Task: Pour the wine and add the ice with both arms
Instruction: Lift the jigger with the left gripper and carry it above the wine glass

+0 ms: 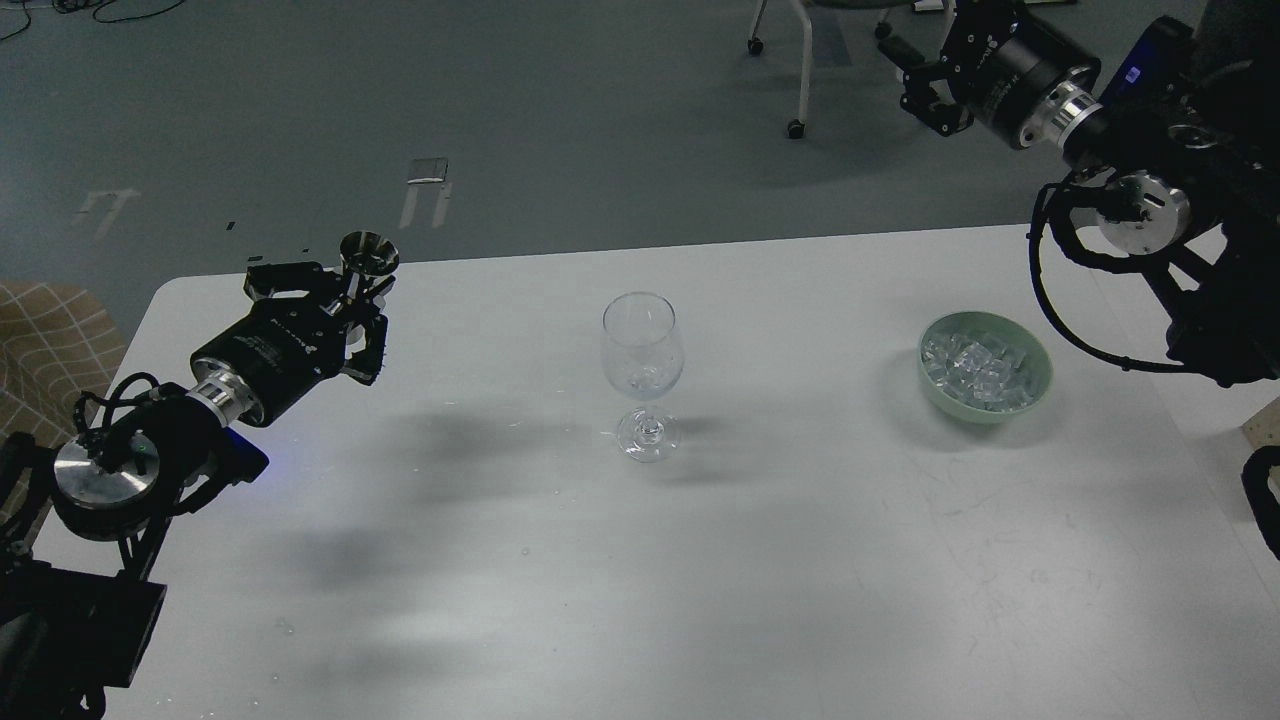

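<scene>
A clear wine glass (642, 345) stands upright at the table's middle; I cannot see any wine in it. My left gripper (352, 292) is shut on the stem of a small metal cup (368, 252), held upright above the table's far left part, well left of the glass. A pale green bowl (1036, 388) at the right holds several ice cubes (975, 365). My right gripper (918, 78) hangs high beyond the table's far edge, above and behind the bowl; it is dark and its fingers cannot be told apart.
The white table (700, 580) has its far edge just behind the metal cup. A chair's wheeled legs (800, 70) stand on the floor near my right gripper. A checkered cushion (45, 340) is off the left edge, a wooden piece (1262, 425) off the right.
</scene>
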`<action>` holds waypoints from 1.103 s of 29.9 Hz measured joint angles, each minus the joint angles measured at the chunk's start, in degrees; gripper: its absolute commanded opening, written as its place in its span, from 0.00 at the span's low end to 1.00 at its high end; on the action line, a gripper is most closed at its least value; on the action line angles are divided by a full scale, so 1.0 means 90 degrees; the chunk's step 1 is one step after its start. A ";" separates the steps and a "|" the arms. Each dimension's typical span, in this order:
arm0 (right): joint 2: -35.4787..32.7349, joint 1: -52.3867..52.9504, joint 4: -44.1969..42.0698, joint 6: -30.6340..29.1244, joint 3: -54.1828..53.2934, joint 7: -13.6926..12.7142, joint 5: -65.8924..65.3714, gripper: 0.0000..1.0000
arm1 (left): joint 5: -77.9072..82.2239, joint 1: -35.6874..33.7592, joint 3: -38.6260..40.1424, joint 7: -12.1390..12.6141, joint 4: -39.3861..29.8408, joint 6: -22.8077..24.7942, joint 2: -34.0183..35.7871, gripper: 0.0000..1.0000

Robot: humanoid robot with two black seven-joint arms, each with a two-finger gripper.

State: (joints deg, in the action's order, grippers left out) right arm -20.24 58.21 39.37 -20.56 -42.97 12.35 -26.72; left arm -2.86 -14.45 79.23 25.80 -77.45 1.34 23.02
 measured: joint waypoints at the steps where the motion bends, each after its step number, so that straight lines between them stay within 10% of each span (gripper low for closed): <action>1: 0.0000 -0.0001 0.0000 0.0000 0.0000 0.0000 0.0000 1.00 | 0.0002 -0.0090 -0.0075 0.0026 -0.0067 -0.0096 0.0002 0.00; 33: 0.0002 -0.0062 0.0000 0.0000 0.0000 0.0005 0.0000 1.00 | 0.0579 -0.1416 -0.1754 0.0245 -0.1206 -0.1428 -0.0319 0.00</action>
State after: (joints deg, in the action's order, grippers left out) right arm -20.23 57.65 39.37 -20.56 -42.98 12.39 -26.72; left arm 2.36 -27.19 63.44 28.00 -88.30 -11.51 20.15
